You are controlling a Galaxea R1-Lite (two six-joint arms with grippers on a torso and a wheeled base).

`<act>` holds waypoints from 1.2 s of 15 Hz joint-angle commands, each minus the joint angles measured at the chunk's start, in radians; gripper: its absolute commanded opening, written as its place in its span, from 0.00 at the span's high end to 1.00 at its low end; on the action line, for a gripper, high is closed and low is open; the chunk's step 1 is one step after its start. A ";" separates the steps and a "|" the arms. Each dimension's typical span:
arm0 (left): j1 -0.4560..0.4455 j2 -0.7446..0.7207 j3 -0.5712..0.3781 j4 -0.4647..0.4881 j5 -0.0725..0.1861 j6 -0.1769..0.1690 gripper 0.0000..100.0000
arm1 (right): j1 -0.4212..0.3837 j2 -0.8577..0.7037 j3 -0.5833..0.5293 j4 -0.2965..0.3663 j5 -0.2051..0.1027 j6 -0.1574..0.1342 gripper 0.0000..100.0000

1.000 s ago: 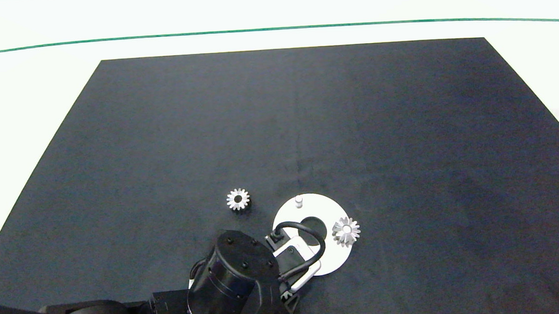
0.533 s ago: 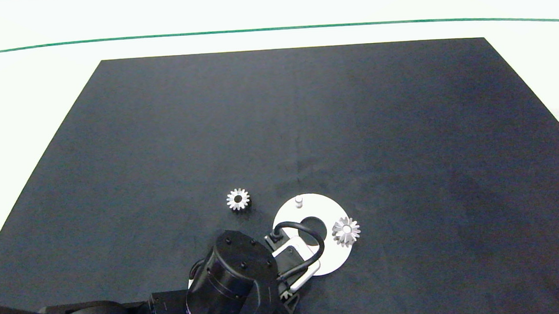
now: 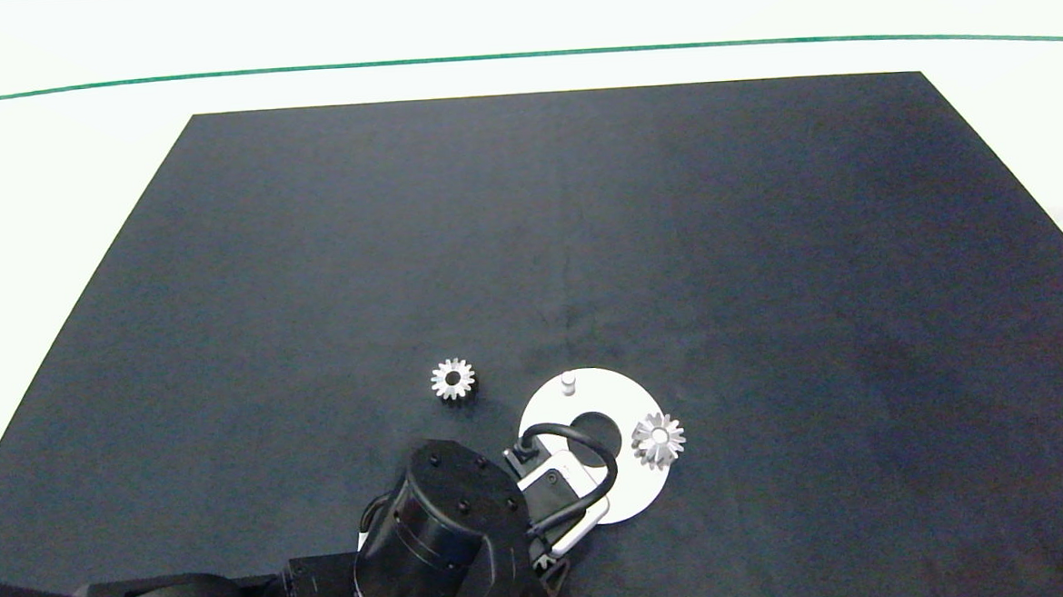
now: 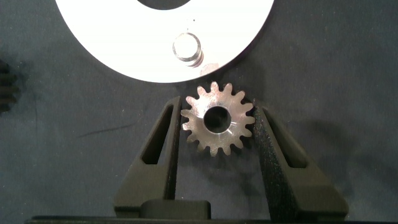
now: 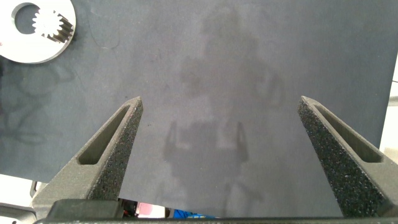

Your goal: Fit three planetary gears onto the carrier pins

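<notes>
A large black mat (image 3: 565,242) covers most of the white desk (image 3: 52,178), leaving bare white margins along the far edge and both side edges, and a thin green line (image 3: 519,56) runs across the desk beyond the mat's far edge.

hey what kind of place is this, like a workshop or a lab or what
Probably a robotics lab test bench, not a working workshop. A plain black mat covers a white table, bare except for small metal gears and a white carrier disc. The left tool brackets one gear.
</notes>
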 commanded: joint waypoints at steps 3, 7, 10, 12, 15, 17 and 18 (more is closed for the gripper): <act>0.001 -0.007 0.002 0.002 0.001 0.004 1.00 | 0.000 0.000 -0.001 0.003 0.000 -0.001 0.00; -0.002 -0.061 0.001 0.018 0.001 0.016 1.00 | 0.000 0.000 -0.003 0.003 0.001 -0.001 0.00; -0.008 -0.110 -0.012 0.076 0.003 0.024 1.00 | 0.000 0.000 -0.001 0.003 0.003 -0.001 0.00; -0.009 -0.151 -0.039 0.153 0.005 0.023 1.00 | 0.000 0.003 -0.003 0.003 0.007 -0.001 0.00; -0.015 -0.185 -0.120 0.269 0.009 0.023 1.00 | 0.000 0.005 -0.001 0.003 0.010 -0.001 0.00; -0.026 -0.185 -0.188 0.323 0.014 0.020 1.00 | 0.000 0.005 -0.001 0.003 0.010 -0.001 0.00; -0.028 -0.177 -0.202 0.328 0.017 0.018 1.00 | 0.000 0.005 -0.001 0.003 0.010 -0.001 0.00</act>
